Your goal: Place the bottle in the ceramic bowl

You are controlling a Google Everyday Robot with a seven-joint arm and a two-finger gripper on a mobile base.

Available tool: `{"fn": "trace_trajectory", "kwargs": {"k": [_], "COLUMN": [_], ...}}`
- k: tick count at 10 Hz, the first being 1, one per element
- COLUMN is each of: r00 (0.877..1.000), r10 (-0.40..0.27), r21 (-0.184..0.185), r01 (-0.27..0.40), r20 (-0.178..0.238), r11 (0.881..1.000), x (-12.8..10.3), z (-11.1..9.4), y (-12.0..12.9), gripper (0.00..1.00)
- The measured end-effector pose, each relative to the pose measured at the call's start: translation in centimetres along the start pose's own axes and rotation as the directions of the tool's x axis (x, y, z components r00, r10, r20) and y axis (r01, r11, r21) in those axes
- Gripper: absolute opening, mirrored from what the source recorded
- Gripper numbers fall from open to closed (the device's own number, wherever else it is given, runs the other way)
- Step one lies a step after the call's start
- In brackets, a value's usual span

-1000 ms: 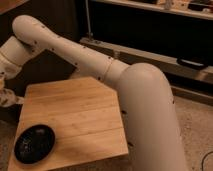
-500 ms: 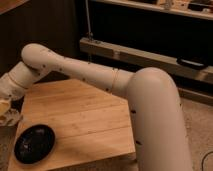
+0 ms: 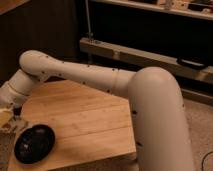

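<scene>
The tool [image 3: 9, 121] was at the far left side of the view, low down, just past the left edge of the worktop [image 3: 85, 120]. It hung at the end of a long white arm [image 3: 85, 75]. The arm came from a big round white part at the right and reached across over the wood, then bent down at a joint near the left edge. The arm had small dark dots on it.

The tool sat just above and to the left of the bowl [image 3: 34, 144]. I could not tell if the tool was clenched or let go. Something pale showed right at the tool, but I could not tell if that was the bottle or a part of the tool. So I could not say for sure where the bottle was.

The bowl was round, black and shiny. It sat on the front left corner of the worktop, close to the edge. The inside that showed looked dark.

The worktop was made of light wood boards. Behind it was a long grey rail [image 3: 145, 57] with a thin pole standing up from it. The wall behind was dark. A shelf [image 3: 165, 9] ran along the top right.
</scene>
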Motion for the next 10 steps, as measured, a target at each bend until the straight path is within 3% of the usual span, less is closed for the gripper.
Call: {"fn": "trace_trajectory", "kwargs": {"k": [1, 4, 10], "r00": [1.000, 0.998, 0.996], "r10": [0.018, 0.060, 0.073], "r21": [-0.009, -0.005, -0.027], "r01": [-0.018, -0.060, -0.075], "r20": [-0.021, -0.026, -0.048], "r11": [1.000, 0.998, 0.997], "x": [1.1, 4.0, 5.7], "z": [0.3, 0.9, 2.7], "y": [0.5, 1.8, 2.3], "gripper": [0.09, 0.09, 0.09]}}
